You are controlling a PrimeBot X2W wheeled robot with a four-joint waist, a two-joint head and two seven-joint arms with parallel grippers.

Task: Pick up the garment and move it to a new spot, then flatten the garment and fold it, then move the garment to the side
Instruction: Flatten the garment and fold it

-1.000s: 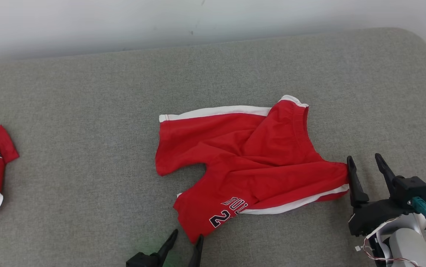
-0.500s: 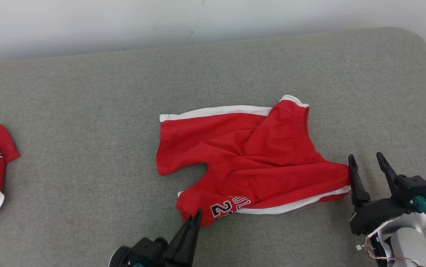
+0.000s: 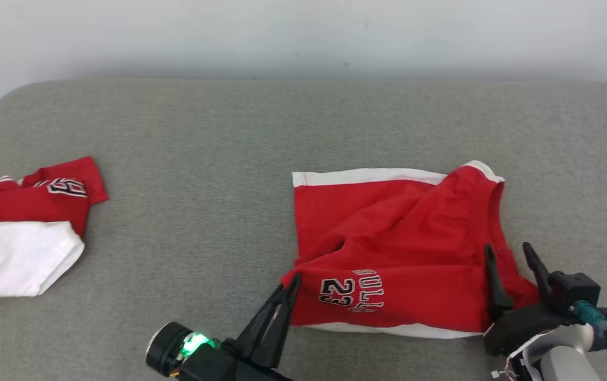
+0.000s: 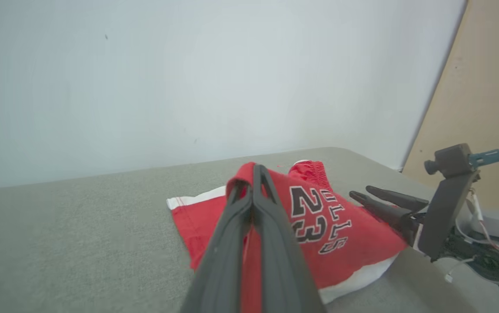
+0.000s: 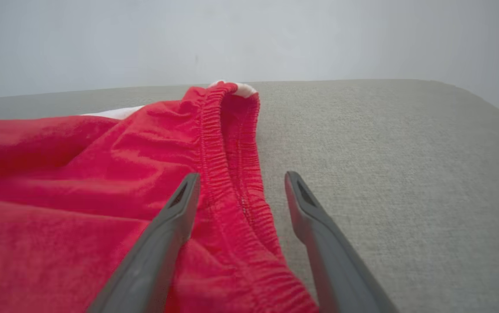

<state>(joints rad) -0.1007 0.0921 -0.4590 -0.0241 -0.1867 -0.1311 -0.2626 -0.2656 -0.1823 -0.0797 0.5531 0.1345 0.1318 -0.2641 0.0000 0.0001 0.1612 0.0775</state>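
On the grey padded surface [image 3: 203, 159], red shorts [image 3: 398, 238] lie right of centre, left gripper [image 3: 294, 278] pinching a hem corner, right gripper [image 3: 507, 248] open astride the waistband; lifting now could bunch them one-sidedly.

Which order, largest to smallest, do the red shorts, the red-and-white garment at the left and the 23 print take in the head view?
1. red shorts
2. red-and-white garment, cut off by the frame edge, so its full size is unsure
3. 23 print
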